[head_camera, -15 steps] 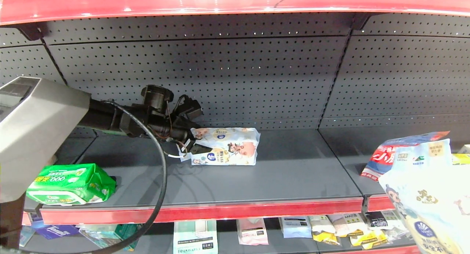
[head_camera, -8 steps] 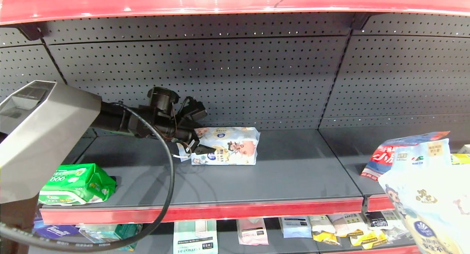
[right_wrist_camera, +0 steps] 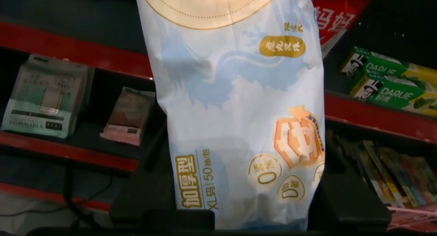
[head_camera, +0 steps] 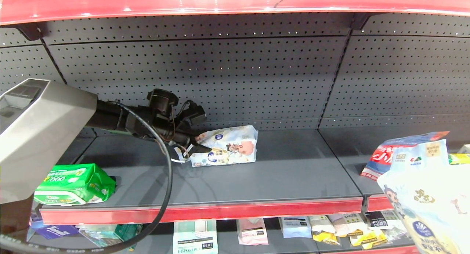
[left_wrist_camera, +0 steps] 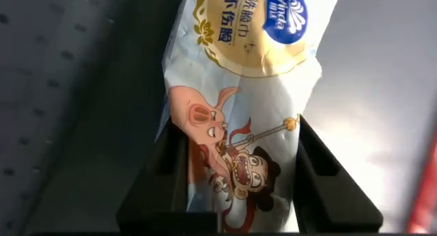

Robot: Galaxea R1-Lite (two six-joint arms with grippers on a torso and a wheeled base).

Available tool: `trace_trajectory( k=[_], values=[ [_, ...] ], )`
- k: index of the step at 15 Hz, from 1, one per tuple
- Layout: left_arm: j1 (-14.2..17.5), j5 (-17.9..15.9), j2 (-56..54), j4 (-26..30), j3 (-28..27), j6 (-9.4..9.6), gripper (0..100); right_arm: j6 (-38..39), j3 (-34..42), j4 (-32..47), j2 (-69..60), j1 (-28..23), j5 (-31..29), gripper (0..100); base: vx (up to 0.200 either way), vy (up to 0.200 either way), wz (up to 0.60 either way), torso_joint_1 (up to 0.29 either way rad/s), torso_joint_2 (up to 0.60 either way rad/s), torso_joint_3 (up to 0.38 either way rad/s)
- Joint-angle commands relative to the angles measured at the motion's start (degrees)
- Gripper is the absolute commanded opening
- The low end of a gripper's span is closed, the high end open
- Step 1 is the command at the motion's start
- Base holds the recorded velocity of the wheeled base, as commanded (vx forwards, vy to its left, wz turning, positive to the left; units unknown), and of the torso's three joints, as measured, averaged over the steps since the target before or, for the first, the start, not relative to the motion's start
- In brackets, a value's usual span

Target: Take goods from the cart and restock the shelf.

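A white pack with cartoon print [head_camera: 227, 145] lies on the grey shelf board [head_camera: 286, 173], tipped up along one side near the pegboard back. My left gripper [head_camera: 196, 144] is shut on its left end. In the left wrist view the pack [left_wrist_camera: 239, 93] runs between the two black fingers [left_wrist_camera: 167, 171] of the left gripper [left_wrist_camera: 239, 174]. A large white and blue bag [head_camera: 429, 199] hangs at the lower right, in front of the shelf. In the right wrist view my right gripper [right_wrist_camera: 239, 209] is shut on this bag [right_wrist_camera: 239, 113].
A green pack [head_camera: 71, 184] lies at the shelf's left front. A red and white bag [head_camera: 400, 151] leans on the neighbouring board to the right. Several small packets [head_camera: 253, 230] fill the lower shelf. A red shelf [head_camera: 235, 0] overhangs above. Bare board lies right of the white pack.
The left arm pushed slightly deeper into the shelf. The white pack, flat before, has tipped up and turned a little in the left gripper. The right bag has barely moved.
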Motion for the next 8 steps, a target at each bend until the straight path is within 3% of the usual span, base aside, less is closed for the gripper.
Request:
trace_trajectory(
  k=[1,4,8],
  values=[
    [0.6,-1.4,-4.6,1.9,3.0,3.28,0,0.0,0.0,-0.1,0.0,0.0,0.0,0,0.000,0.000,0.00,0.000,0.00,0.000],
    [2.2,-3.2,-10.3,1.6,12.7,8.20,0,0.1,0.0,-0.1,-0.2,0.0,0.0,0,0.000,0.000,0.00,0.000,0.00,0.000],
    [3.0,-4.1,-15.8,0.7,21.6,9.87,0,0.1,0.0,-0.1,-0.4,-0.1,0.0,0,0.000,0.000,0.00,0.000,0.00,0.000]
  ],
)
